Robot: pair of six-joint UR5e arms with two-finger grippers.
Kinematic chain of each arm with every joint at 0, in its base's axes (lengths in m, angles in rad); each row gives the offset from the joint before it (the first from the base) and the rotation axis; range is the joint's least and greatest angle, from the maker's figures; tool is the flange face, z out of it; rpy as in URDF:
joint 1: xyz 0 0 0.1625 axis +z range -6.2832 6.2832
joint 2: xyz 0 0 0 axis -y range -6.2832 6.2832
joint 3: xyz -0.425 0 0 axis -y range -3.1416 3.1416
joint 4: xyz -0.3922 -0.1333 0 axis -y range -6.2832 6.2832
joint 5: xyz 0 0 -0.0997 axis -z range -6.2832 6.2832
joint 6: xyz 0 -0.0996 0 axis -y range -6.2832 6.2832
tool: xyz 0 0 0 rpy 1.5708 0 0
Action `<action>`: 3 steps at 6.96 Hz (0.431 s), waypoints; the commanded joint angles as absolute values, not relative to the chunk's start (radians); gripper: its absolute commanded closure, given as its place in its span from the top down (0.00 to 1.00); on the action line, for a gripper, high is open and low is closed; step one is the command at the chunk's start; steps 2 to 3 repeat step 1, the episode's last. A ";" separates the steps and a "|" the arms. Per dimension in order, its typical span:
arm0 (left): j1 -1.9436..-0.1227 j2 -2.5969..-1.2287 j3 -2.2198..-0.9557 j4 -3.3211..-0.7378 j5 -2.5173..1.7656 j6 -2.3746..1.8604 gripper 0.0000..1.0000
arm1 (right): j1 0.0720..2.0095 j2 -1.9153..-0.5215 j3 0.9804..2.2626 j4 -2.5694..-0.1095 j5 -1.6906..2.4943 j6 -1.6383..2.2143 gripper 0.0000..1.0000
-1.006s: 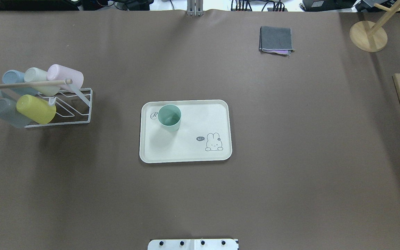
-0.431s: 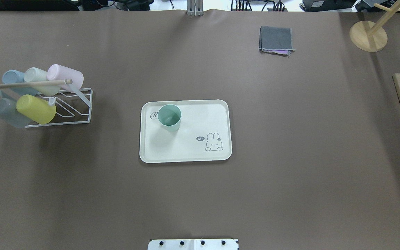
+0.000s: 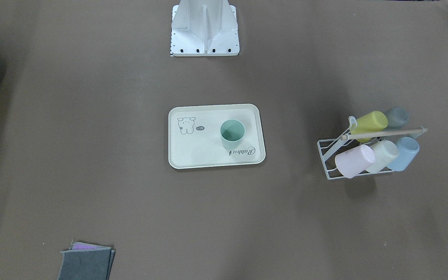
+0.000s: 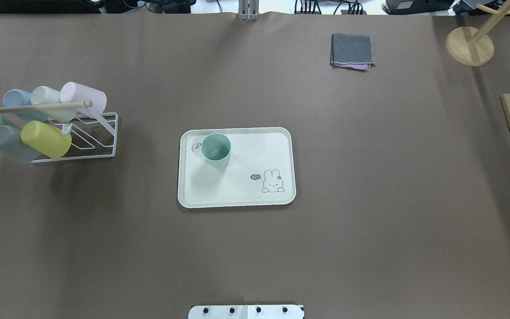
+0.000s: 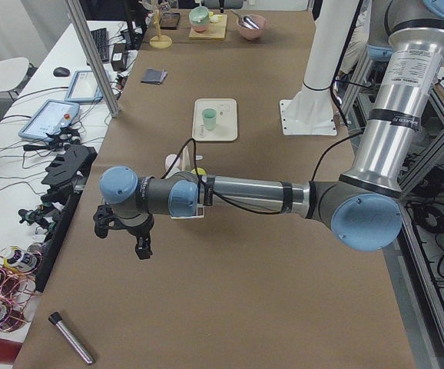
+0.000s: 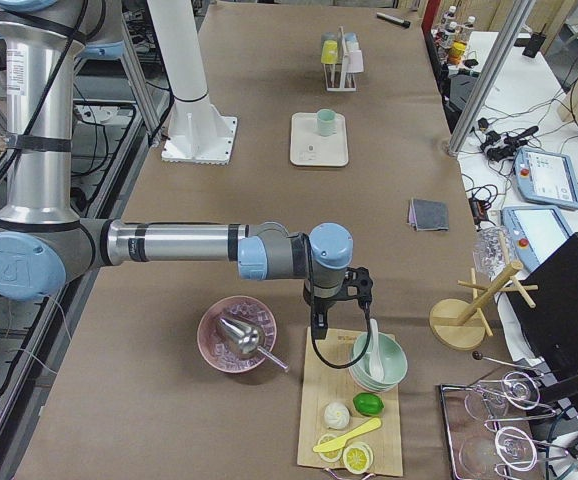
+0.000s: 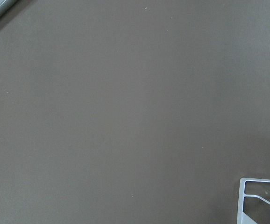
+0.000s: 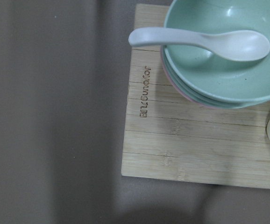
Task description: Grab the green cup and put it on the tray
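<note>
The cup (image 4: 216, 149) is standing upright on the tray (image 4: 237, 197). The left gripper (image 5: 122, 238) and right gripper (image 6: 335, 305) are hanging well away from it. Both claws are wide open.

The green cup (image 4: 216, 149) is a pale mint, the tray (image 4: 237, 190) cream with a grey-lined bunny drawing and script, the surface (image 4: 370, 199) plain dull brown, the wire rack (image 4: 116, 135) white.

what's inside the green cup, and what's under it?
Nothing shows inside the green cup: its bare bottom is visible from above. It stands upright on the tray, near one corner. The patch of tray under its base is covered.
</note>
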State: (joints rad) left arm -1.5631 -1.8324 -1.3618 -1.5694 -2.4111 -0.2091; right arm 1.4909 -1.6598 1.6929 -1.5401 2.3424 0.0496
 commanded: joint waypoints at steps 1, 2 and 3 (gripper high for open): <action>-1.563 -1.833 -1.350 -1.571 -2.411 -0.209 0.98 | 1.491 -1.658 1.692 -1.540 2.342 0.052 1.00; -1.563 -1.833 -1.350 -1.571 -2.411 -0.209 0.98 | 1.491 -1.658 1.692 -1.540 2.342 0.052 1.00; -1.563 -1.833 -1.350 -1.571 -2.411 -0.209 0.98 | 1.491 -1.658 1.692 -1.540 2.342 0.052 1.00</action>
